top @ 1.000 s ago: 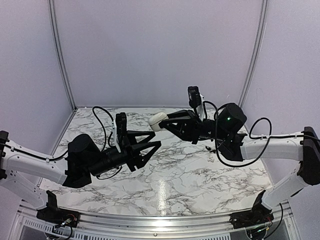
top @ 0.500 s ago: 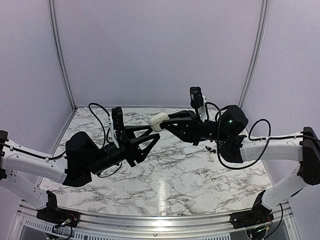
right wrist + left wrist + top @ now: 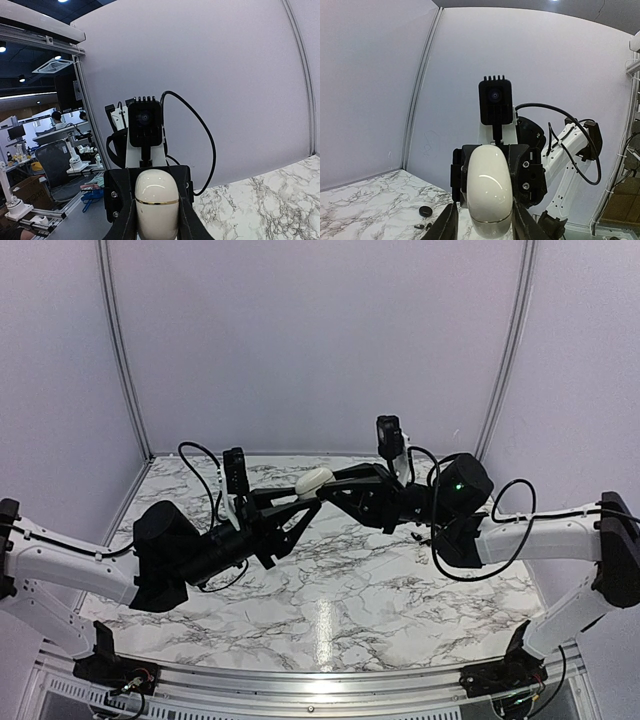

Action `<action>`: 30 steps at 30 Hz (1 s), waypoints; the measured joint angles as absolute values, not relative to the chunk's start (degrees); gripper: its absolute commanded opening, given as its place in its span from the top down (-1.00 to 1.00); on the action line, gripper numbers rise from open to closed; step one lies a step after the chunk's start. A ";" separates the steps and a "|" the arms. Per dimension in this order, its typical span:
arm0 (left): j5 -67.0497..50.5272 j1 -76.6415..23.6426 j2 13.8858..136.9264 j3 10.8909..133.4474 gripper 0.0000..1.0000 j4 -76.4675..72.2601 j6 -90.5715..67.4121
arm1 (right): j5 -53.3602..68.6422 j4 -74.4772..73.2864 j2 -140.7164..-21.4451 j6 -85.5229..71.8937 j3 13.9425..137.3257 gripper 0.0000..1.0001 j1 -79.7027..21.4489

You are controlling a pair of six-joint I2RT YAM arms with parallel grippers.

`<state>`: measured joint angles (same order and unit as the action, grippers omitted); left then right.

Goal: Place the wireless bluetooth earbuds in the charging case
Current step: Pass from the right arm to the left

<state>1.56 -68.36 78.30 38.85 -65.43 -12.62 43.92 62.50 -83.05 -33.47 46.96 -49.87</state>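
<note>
My right gripper (image 3: 328,488) is shut on the cream-white charging case (image 3: 314,480) and holds it in the air above the back of the table. In the right wrist view the closed case (image 3: 156,202), with a gold seam, sits between the right gripper (image 3: 156,225) fingers. My left gripper (image 3: 306,504) is open, raised to meet the case. In the left wrist view its fingers (image 3: 448,224) stand on either side of the case (image 3: 490,187). Two tiny black earbuds (image 3: 420,226) lie on the table below.
A black round puck (image 3: 425,210) lies on the marble table (image 3: 330,590) next to the earbuds. Grey walls close in the back and both sides. The two arms face each other over the middle of the table.
My left gripper has risen slightly until its open fingers flank the case. My right gripper has lifted the case slightly.
</note>
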 measured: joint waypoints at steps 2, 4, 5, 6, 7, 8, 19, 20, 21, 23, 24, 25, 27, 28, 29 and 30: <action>1.58 -68.36 78.52 38.85 0.28 -65.63 -12.78 | 43.77 62.65 -83.13 -33.50 46.94 0.99 -50.00; 1.78 -68.36 78.59 38.85 0.31 -65.78 -12.91 | 43.57 62.92 -83.15 -33.52 46.81 0.98 -50.04; 1.87 -68.36 78.59 38.85 0.32 -65.80 -12.95 | 43.46 63.00 -83.15 -33.50 46.74 0.98 -50.04; 1.98 -68.36 78.59 38.85 0.34 -65.82 -12.95 | 43.29 63.05 -83.13 -33.52 46.65 0.98 -50.04; 2.07 -68.36 78.59 38.85 0.35 -65.84 -12.97 | 43.29 63.02 -83.15 -33.52 46.63 0.98 -50.04; 2.07 -68.36 78.59 38.85 0.35 -65.87 -13.06 | 43.20 63.07 -83.15 -33.50 46.57 0.98 -50.04; 3.09 -68.53 78.63 38.85 0.42 -66.26 -14.00 | 42.72 64.29 -83.37 -34.04 45.76 0.97 -50.04; 3.09 -68.58 78.63 38.85 0.45 -66.28 -14.04 | 42.70 64.34 -83.37 -34.06 45.74 0.97 -50.04; 3.07 -68.58 78.63 38.85 0.49 -66.28 -14.11 | 42.65 64.40 -83.37 -34.09 45.69 0.97 -50.04; 3.07 -68.62 78.63 38.87 0.63 -66.28 -14.22 | 42.50 64.58 -83.37 -34.09 45.52 0.96 -50.04; 3.03 -68.64 78.65 38.87 0.69 -66.30 -14.37 | 42.52 64.75 -83.37 -34.09 45.47 0.92 -50.04; 3.03 -68.64 78.65 38.87 0.73 -66.37 -14.57 | 42.48 64.82 -83.37 -34.11 45.47 0.87 -50.04; 2.85 -68.64 78.67 38.89 0.77 -66.48 -14.44 | 42.52 64.90 -83.37 -34.09 45.47 0.75 -50.09; 2.79 -68.62 78.67 38.89 0.78 -66.50 -14.39 | 42.54 64.86 -83.37 -34.02 45.47 0.59 -50.09; 2.68 -68.62 78.67 38.89 0.78 -66.46 -14.26 | 42.54 64.73 -83.35 -33.82 45.47 0.45 -50.09; 2.59 -68.62 78.63 38.89 0.80 -66.37 -14.15 | 42.57 64.45 -83.29 -33.43 45.47 0.32 -50.09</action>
